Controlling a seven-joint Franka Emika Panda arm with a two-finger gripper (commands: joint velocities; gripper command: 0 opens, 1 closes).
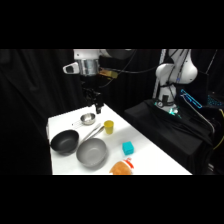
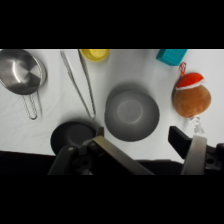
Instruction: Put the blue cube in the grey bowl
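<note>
**End effector parked high above the bowls, cube sitting untouched near the front edge**

So the end effector [image 1: 98, 107] hangs high above the worktop [image 1: 150, 155], roughly over the grey bowl [image 1: 88, 119]. In the wrist view its two fingers are spread well apart with nothing between them, so it's released and empty.

The blue cube [image 1: 128, 147] sits on the near-right part of the worktop, well apart from the end effector, diagonally toward the camera and to the right. That's the relation that matters: the arm has to travel down and across from above the grey bowl to get over it. The cube looks squarish, so I'd guess no long axis to worry about.

The grey bowl [image 1: 91, 152] is just left of the cube, empty, with clear worktop between them. Neighbours: the orange object [image 1: 121, 167] sits near the cube at the front edge, the black bowl [image 1: 64, 141] touches or nearly touches the grey one, and the tongs [image 2: 80, 82] lie between the bowls and the cup. The right edge is close to the cube, so I'd say there's more room on its bowl side.
</note>
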